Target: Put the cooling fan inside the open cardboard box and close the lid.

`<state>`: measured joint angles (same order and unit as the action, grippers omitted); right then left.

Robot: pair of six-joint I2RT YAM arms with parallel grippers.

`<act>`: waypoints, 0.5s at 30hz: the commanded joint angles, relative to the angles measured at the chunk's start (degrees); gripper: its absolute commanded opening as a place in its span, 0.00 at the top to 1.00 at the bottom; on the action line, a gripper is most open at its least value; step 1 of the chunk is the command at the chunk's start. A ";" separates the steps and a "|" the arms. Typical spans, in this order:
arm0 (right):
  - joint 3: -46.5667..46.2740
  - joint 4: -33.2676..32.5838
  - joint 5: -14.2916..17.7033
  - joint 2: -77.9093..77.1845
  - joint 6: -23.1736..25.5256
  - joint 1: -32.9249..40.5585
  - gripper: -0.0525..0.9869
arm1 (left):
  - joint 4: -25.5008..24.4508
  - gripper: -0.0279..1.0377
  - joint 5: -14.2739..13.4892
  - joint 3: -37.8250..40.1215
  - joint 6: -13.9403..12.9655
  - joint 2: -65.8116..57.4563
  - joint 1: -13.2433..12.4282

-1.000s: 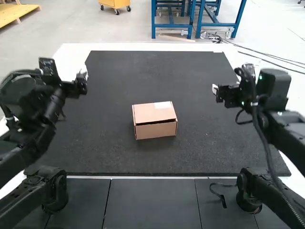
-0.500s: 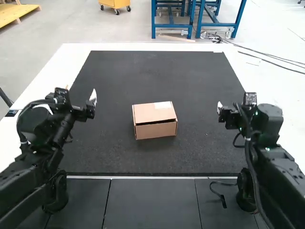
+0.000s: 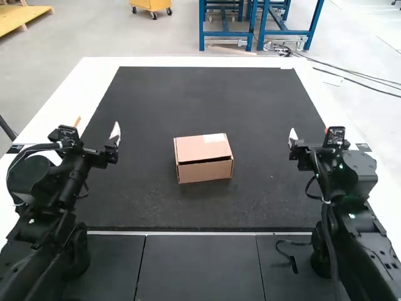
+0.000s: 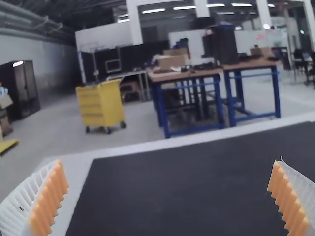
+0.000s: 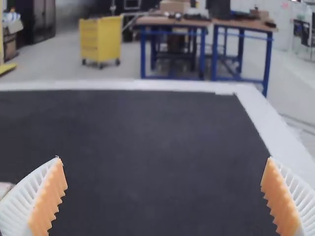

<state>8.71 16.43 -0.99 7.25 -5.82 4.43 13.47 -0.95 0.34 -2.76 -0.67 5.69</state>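
Observation:
A small brown cardboard box (image 3: 203, 158) sits in the middle of the black mat (image 3: 207, 100). Its lid is flat and closed, with a white label on top, so its inside is hidden. My left gripper (image 3: 96, 127) hovers over the mat's left edge, well left of the box, open and holding nothing. Its ribbed white fingers (image 4: 42, 201) with orange pads stand far apart. My right gripper (image 3: 315, 140) hovers near the mat's right edge, well right of the box, also open and bare, with its fingers (image 5: 283, 196) spread wide.
The mat lies on a white table (image 3: 62, 94) with a bare margin on the left, right and far sides. Black panels (image 3: 200, 266) run along the near edge between the two arm bases.
Both arms have drawn back towards the near edge and come lower, the left gripper drifting slightly outward. The box has not moved.

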 commanded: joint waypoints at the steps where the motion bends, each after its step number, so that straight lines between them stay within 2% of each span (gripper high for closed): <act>1: -8.71 -3.51 0.99 -7.25 -0.42 0.41 0.08 | -0.03 0.07 3.15 -0.43 3.73 0.75 -5.17; 3: -8.71 -4.03 0.47 -7.33 0.99 0.23 0.08 | -0.12 0.07 4.03 -0.34 4.96 0.75 -6.84; 5: -8.71 -4.91 0.47 -7.16 1.34 0.94 0.08 | -2.49 0.07 4.82 -0.34 5.49 0.75 -6.92; 7: -8.62 -5.97 0.64 -7.16 2.31 1.99 0.08 | -6.27 0.07 4.82 -0.43 4.52 0.75 -7.72; 9: -8.71 -5.61 1.43 -7.25 2.40 2.61 0.08 | -8.99 0.07 4.82 -0.43 1.62 0.75 -8.42; 10: -8.62 -5.70 1.52 -7.25 3.28 2.87 0.08 | -10.40 0.07 4.82 -0.34 1.62 0.75 -8.59; 13: -8.71 -6.85 1.70 -7.16 8.99 3.66 0.08 | -12.60 0.07 4.82 -0.34 3.47 0.75 -8.68; 15: -8.71 -7.46 2.22 -7.16 9.16 4.10 0.08 | -13.83 0.06 4.82 -0.34 4.08 0.75 -8.59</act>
<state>8.69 8.71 -0.30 0.58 -0.36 7.49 0.12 3.09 0.34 0.32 -0.69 -2.52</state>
